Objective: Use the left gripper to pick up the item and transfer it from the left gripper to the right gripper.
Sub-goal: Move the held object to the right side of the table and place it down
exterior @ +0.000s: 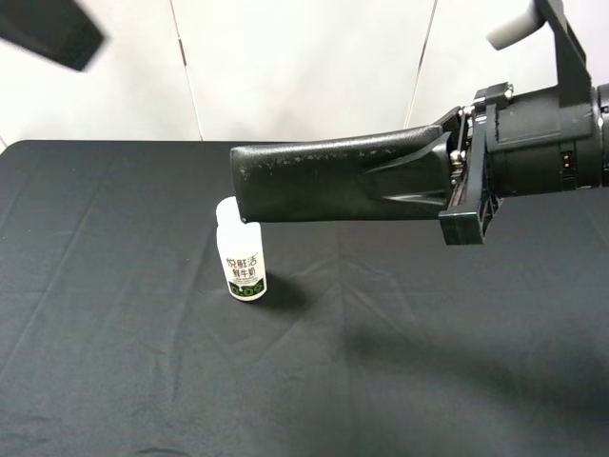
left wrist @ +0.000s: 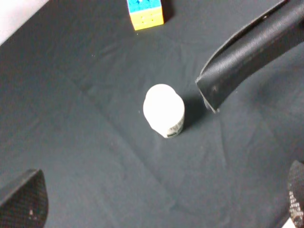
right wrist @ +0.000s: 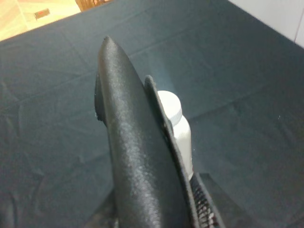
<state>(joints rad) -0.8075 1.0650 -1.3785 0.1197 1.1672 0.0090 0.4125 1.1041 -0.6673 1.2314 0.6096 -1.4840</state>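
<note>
Black soft case [exterior: 333,181] hangs level above the counter [exterior: 114,381], clamped at one end by the right end effector [exterior: 419,176]. Its long axis points left, over the white bottle [exterior: 243,259]. The left end effector [left wrist: 159,199] is spread, empty and well apart.

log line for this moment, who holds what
right gripper: shut on black soft case, held level | left gripper: open, empty | white bottle: upright

Looks like a robot test bench in a lab: a table draped in wrinkled black cloth [exterior: 114,381], bare white wall panels [exterior: 304,67] right behind it, pale wooden flooring [right wrist: 33,19] past the table edge
</note>
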